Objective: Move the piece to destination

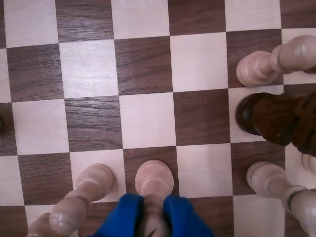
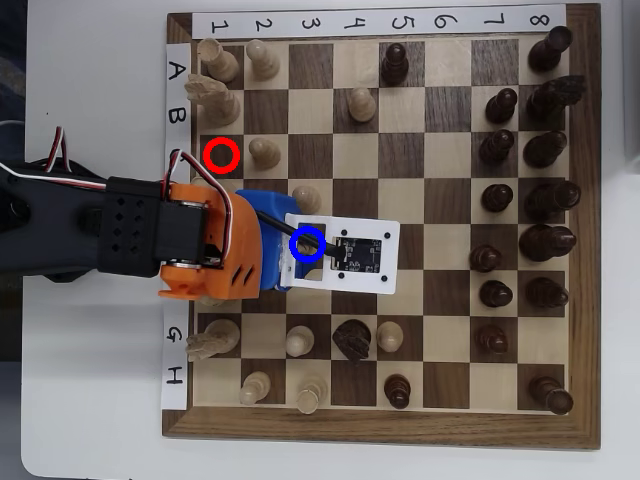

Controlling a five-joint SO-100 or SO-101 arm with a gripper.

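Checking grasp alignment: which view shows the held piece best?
Wrist view: the piece stands on a dark square, its top between the blue gripper fingers. Overhead, the arm and camera board hide it; only the blue circle shows there.

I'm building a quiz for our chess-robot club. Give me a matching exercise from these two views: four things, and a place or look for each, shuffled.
Things:
1. red circle
2. blue circle
3. piece
4. dark knight

Places or looks:
a. between the blue fingers, wrist view
b. on a dark square at the chessboard's left edge, overhead view
c. over the white camera mount at the arm's tip
d. dark brown, in the lower rows, overhead view

Pairs: 1-b, 2-c, 3-a, 4-d
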